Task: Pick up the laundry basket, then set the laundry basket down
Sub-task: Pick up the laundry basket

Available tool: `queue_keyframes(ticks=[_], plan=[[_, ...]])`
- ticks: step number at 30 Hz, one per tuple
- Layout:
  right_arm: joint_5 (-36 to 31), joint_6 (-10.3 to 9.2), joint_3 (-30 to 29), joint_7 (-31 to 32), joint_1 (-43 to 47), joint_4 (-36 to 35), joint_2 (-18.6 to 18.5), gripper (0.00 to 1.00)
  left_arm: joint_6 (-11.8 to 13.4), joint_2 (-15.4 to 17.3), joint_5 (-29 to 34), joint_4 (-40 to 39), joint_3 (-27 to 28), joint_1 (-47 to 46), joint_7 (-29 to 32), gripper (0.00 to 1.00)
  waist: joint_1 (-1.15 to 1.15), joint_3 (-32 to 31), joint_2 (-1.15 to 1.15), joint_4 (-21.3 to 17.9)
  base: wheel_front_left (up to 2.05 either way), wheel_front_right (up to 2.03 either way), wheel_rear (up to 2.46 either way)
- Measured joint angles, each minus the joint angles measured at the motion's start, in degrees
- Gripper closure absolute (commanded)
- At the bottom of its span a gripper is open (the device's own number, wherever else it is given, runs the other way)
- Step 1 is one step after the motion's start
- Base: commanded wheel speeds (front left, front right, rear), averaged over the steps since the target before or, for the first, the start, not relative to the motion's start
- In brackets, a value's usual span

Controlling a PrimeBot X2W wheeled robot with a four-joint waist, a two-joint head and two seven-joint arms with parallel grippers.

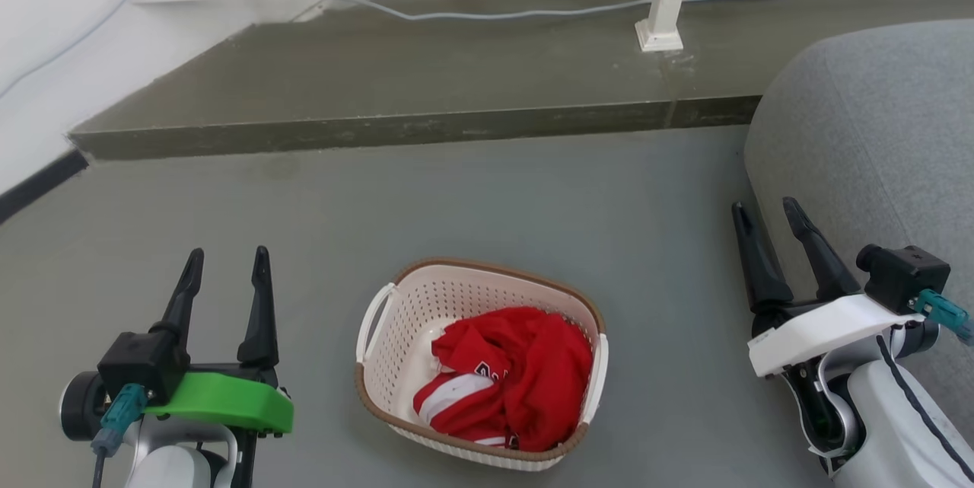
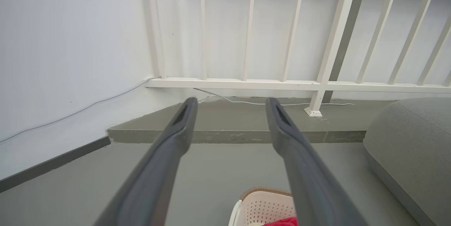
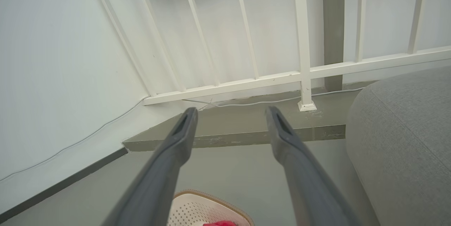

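Laundry basket point(image 1: 396, 336) holding red clothing point(image 1: 517, 374) sits on the floor between left gripper point(image 1: 225, 263) and right gripper point(image 1: 767, 214), both spread open, empty, seemingly poised for its handles

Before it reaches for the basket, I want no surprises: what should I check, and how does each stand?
1. Left gripper open, empty: ok.
2. Right gripper open, empty: ok.
3. Laundry basket upright between the grippers: ok.
4. Left handle and right handle uncovered: ok.
5. Red garment inside the rim: cannot tell at near edge.
6. Gap between right gripper and grey cushion: cannot tell.
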Motion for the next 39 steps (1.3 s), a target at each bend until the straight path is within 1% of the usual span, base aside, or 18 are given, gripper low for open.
queue_keyframes(ticks=[9,11,23,30,38,39], plan=[[-0.1,0.11,-0.2,0.0,-0.4,-0.6,0.0,0.0,-0.4,-0.1,0.1,-0.1,0.1,-0.3,0.0,0.0,0.0,2.8,0.0,-0.7,0.0,0.0,0.0],[-0.1,0.49,-0.5,0.0,-1.0,-1.0,0.1,0.0,-0.5,-0.1,0.1,-0.2,0.2,-1.0,0.0,0.0,0.0,3.8,0.0,-0.9,0.0,0.0,0.0],[-0.1,0.68,-2.1,0.0,-3.5,-2.6,0.6,0.0,-1.1,-0.7,0.1,-0.7,0.5,-6.1,0.0,0.0,0.0,11.1,0.0,-2.8,0.0,0.0,0.0],[-0.1,1.22,-2.2,0.0,-5.8,-3.3,0.9,0.0,-1.6,-0.3,0.5,3.1,0.8,-9.7,-0.1,0.0,0.0,16.3,0.0,-3.8,0.0,0.0,0.0],[-0.6,1.56,-1.9,0.0,-9.0,-3.8,2.1,0.0,-2.6,1.0,-0.5,9.8,0.9,-15.1,0.4,0.0,0.0,22.7,0.0,-4.9,0.0,0.0,0.0],[-0.6,1.86,-1.9,0.0,-9.4,-3.8,2.2,0.0,-2.6,1.1,-0.6,10.4,1.1,-16.0,0.7,0.0,0.0,23.5,0.0,-5.1,0.0,0.0,0.0]])
